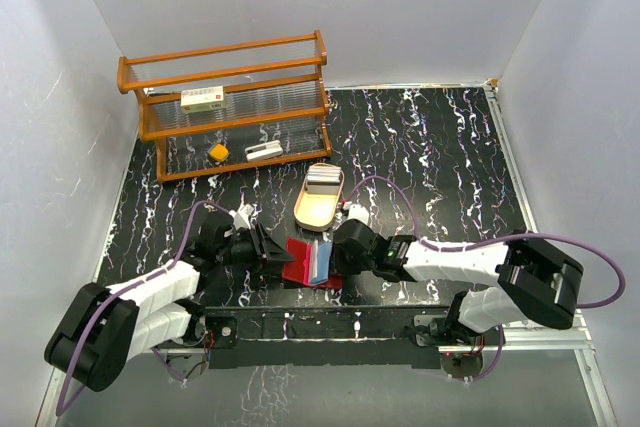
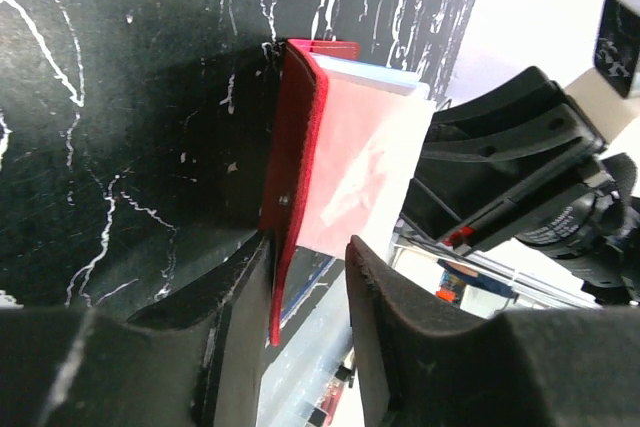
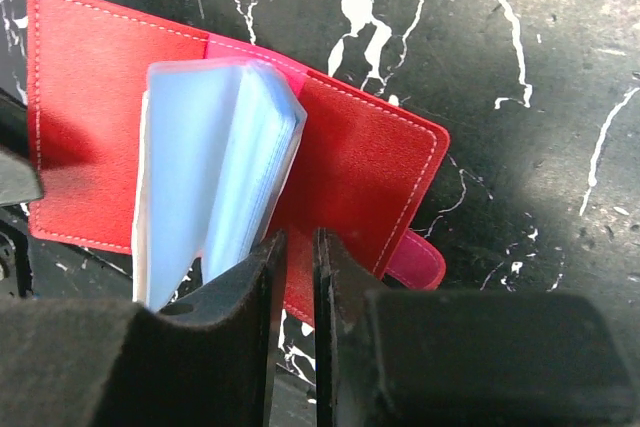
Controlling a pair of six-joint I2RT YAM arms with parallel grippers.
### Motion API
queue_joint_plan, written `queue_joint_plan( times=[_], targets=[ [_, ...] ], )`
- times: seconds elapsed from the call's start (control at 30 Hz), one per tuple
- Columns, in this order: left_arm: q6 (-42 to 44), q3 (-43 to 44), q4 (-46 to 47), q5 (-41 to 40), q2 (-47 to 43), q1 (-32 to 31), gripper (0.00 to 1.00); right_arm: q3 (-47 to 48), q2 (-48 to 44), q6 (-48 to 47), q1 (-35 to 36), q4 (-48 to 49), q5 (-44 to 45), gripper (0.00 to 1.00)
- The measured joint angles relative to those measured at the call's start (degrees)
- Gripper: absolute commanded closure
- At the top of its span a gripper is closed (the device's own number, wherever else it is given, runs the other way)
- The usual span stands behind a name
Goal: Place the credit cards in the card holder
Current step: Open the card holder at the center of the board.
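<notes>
The card holder (image 1: 300, 255) lies open near the table's front edge, red covers spread and pale blue pockets (image 3: 215, 147) fanned upward. My left gripper (image 2: 310, 247) straddles the left cover's edge (image 2: 295, 147). The flap rests against one finger and a gap separates it from the other. My right gripper (image 3: 297, 237) is nearly closed, only a thin slit between its jaws, with its tips over the right cover (image 3: 370, 162) beside the pockets. The credit cards (image 1: 322, 185) sit stacked in the tan tray (image 1: 305, 212) just behind, touched by neither gripper.
An orange wooden shelf (image 1: 230, 107) stands at the back left, holding a white red-labelled box (image 1: 202, 99), a yellow object (image 1: 217, 152) and a small white item (image 1: 263, 151). White walls enclose the black marbled table (image 1: 430, 157). The holder's pink snap tab (image 3: 420, 262) sticks out on the right.
</notes>
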Motion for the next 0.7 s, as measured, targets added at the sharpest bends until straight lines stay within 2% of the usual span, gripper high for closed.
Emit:
queue_joint_plan(
  times=[0.27,0.43,0.5,0.6,0.7],
  targets=[
    [1.75,0.00,-1.97,-0.76,-0.09,0.00,0.94,0.98,0.24,-0.85,-0.02,1.90,-2.78,0.84],
    [2.12,0.00,-2.16,-0.90,-0.09,-0.09,0.97,2.60,1.25,-1.31,-0.02,4.28,-4.37,0.83],
    [2.10,0.00,-2.16,-0.94,-0.13,-0.17,0.89,3.32,2.01,-1.46,-0.02,5.29,-4.92,0.82],
    [2.12,0.00,-2.27,-0.96,-0.55,-0.39,0.61,4.42,3.82,-1.57,-0.02,6.34,-5.84,0.83],
    [1.77,-0.02,-2.51,-0.90,-1.77,-0.42,0.49,4.94,5.60,-1.62,-0.02,7.06,-6.10,0.83]
  ],
)
